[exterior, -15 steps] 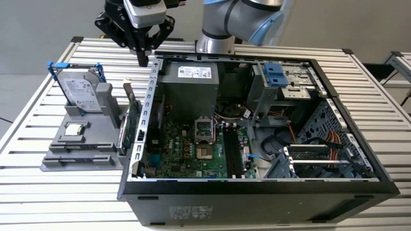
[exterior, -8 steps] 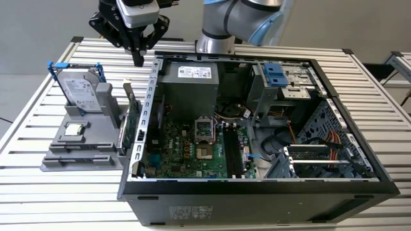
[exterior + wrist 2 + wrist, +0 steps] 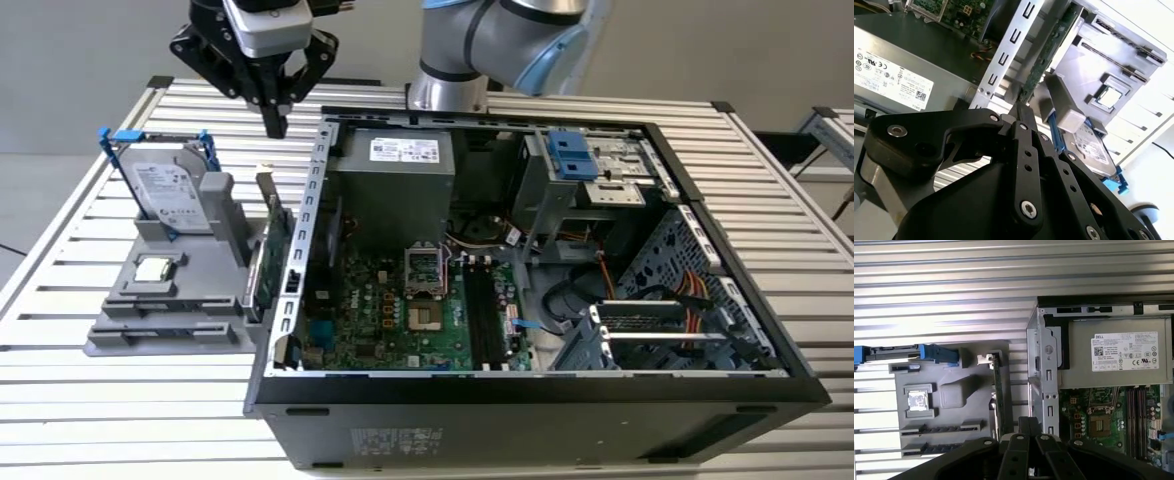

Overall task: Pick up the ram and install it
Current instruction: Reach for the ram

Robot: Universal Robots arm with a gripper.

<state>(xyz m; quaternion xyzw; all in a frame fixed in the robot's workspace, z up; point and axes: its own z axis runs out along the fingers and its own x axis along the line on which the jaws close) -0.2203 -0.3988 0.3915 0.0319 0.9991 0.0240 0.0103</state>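
My gripper [image 3: 276, 122] hangs above the table behind the grey parts holder [image 3: 118, 340], at the exterior view's left of the open computer case [image 3: 320, 200]. Its fingers meet at the tip and nothing shows between them; both wrist views show the same [image 3: 1021, 107] [image 3: 1028, 420]. Two dark narrow strips [image 3: 940, 429] sit edge-on in the holder's [image 3: 949, 390] long slots; I cannot tell whether one of them is the ram. The black motherboard slots [image 3: 483, 318] [image 3: 1134, 412] lie inside the case, beside the processor socket [image 3: 424, 268].
On the holder stand a silver hard drive in a blue-clipped frame [image 3: 171, 190], a small square chip [image 3: 156, 268] and an upright green expansion card [image 3: 274, 262] close to the case wall. A power supply [image 3: 390, 170] and cables [image 3: 667, 300] fill the case.
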